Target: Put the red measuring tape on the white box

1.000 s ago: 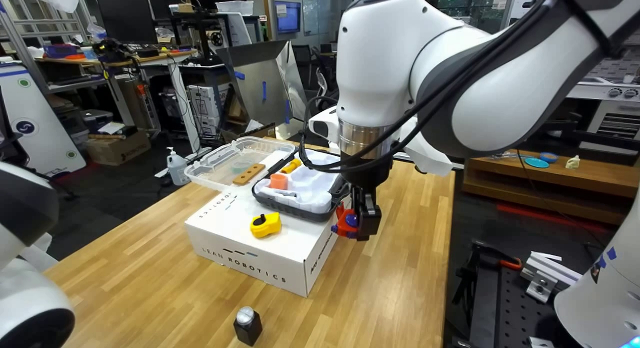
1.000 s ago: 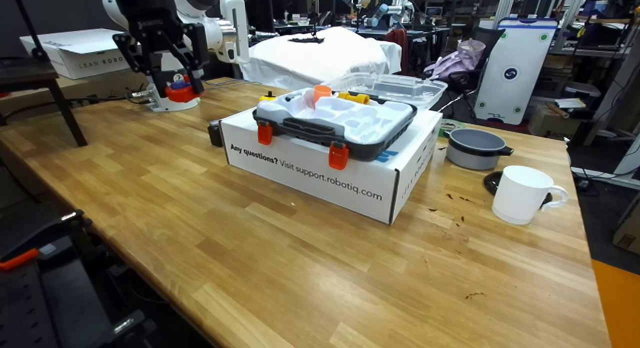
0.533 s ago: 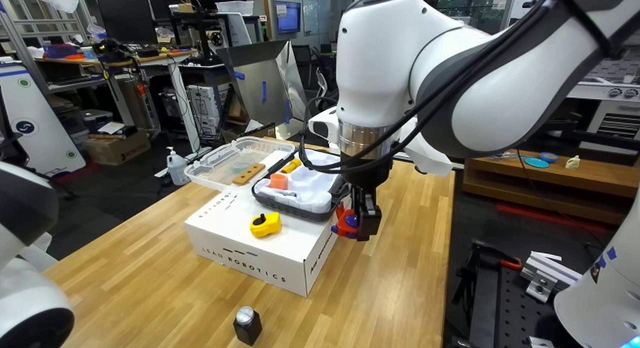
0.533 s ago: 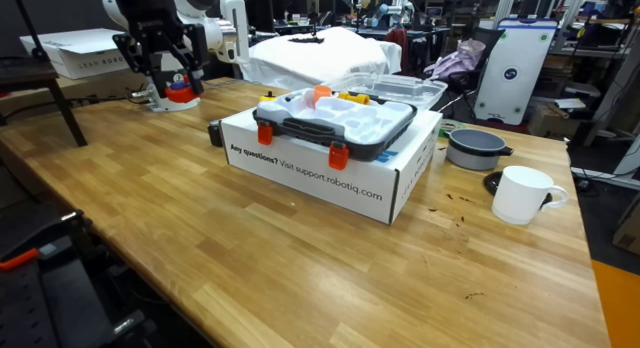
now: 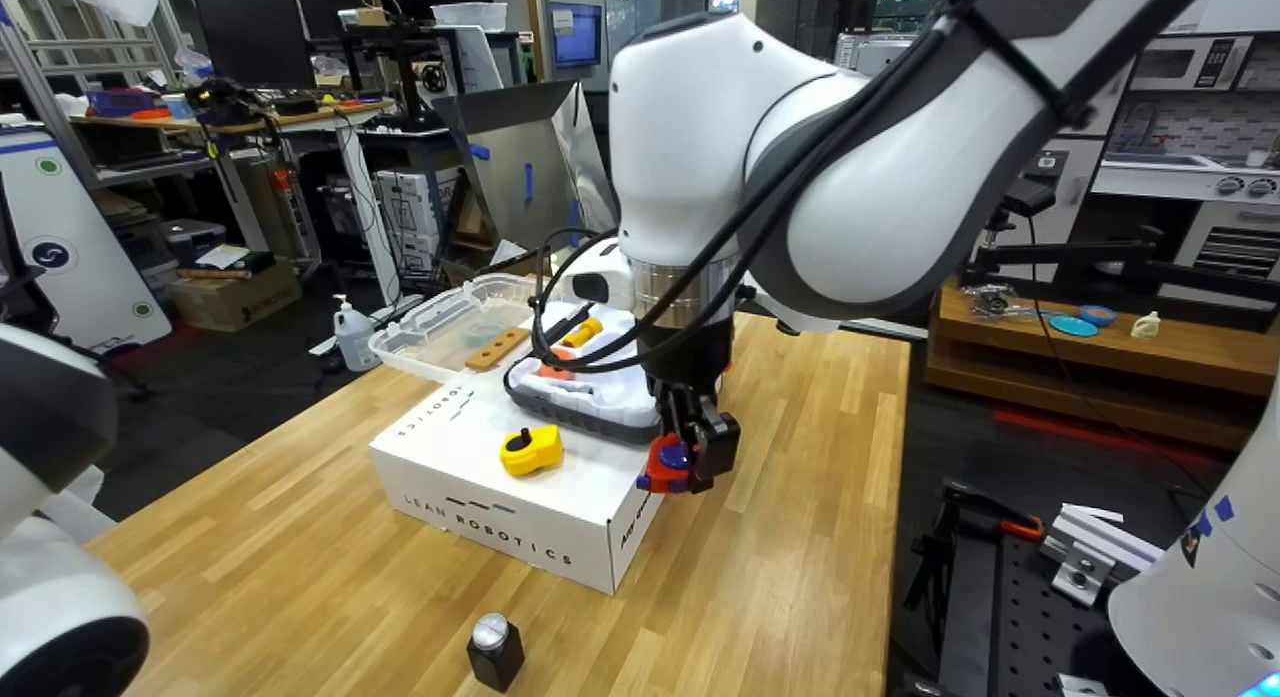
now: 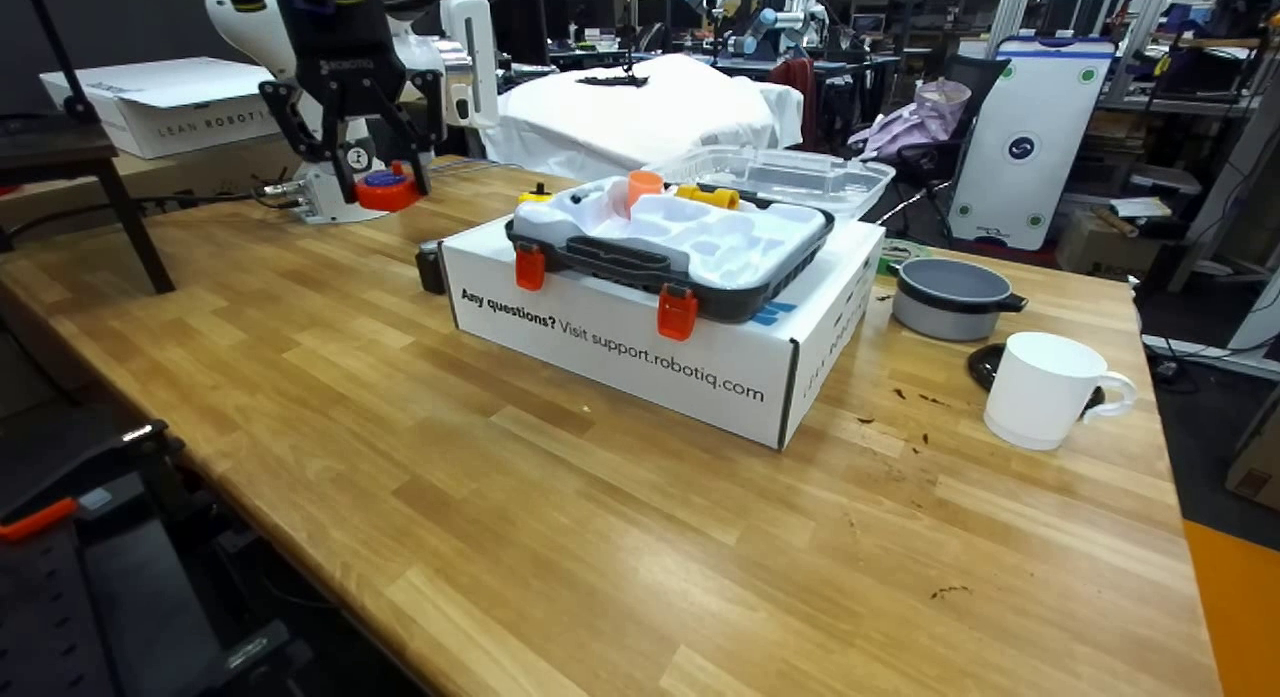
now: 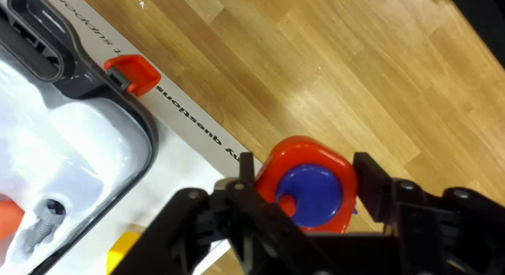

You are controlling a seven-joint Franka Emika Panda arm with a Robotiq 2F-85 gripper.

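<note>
Wood-strip table point(image 6: 560, 537); cluttered bench point(image 5: 245, 127) and monitor point(image 5: 255, 35) seen across the room. In the gripper point(image 7: 304, 180) the red measuring tape point(image 5: 667, 467) is clamped, held aloft near the white box point(image 6: 600, 362). "LEAN ROBOTICS" and "Any questions? Visit support.robotiq.com" are printed on the box; gripper is marked "ROBOTIQ".

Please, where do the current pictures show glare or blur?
Wrist view: glare washes out parts of the white liner, and small highlights shine on the red measuring tape; the gripper looks slightly soft near the bottom edge. In an exterior view, a pale reflection lies on the wooden table.
</note>
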